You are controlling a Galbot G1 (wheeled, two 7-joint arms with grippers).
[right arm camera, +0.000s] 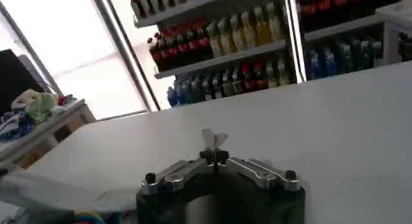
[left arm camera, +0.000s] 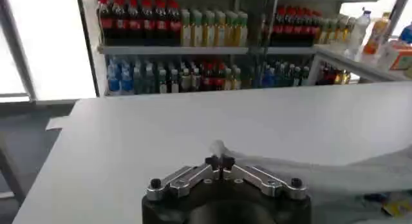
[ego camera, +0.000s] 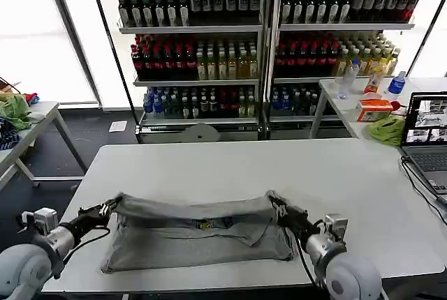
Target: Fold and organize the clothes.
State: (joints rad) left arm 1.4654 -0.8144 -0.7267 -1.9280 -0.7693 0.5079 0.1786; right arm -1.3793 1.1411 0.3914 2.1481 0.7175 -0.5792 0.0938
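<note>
A light grey shirt (ego camera: 199, 234) lies on the white table (ego camera: 230, 167) near its front edge, its upper layer lifted and stretched between both grippers. A small multicoloured print (ego camera: 207, 225) shows near its middle. My left gripper (ego camera: 110, 208) is shut on the shirt's left corner. My right gripper (ego camera: 274, 204) is shut on the right corner. In the left wrist view the gripper (left arm camera: 219, 161) pinches a tuft of grey cloth (left arm camera: 309, 170) that trails away. In the right wrist view the gripper (right arm camera: 214, 156) holds a small fold of cloth (right arm camera: 213, 139).
Shelves of bottles (ego camera: 258, 42) stand behind the table. A laptop (ego camera: 426, 136) sits at the table's right edge with a cable. A side table (ego camera: 363, 98) at back right holds a green cloth heap (ego camera: 385, 130) and bottles. Another table (ego camera: 28, 122) with cloths stands at left.
</note>
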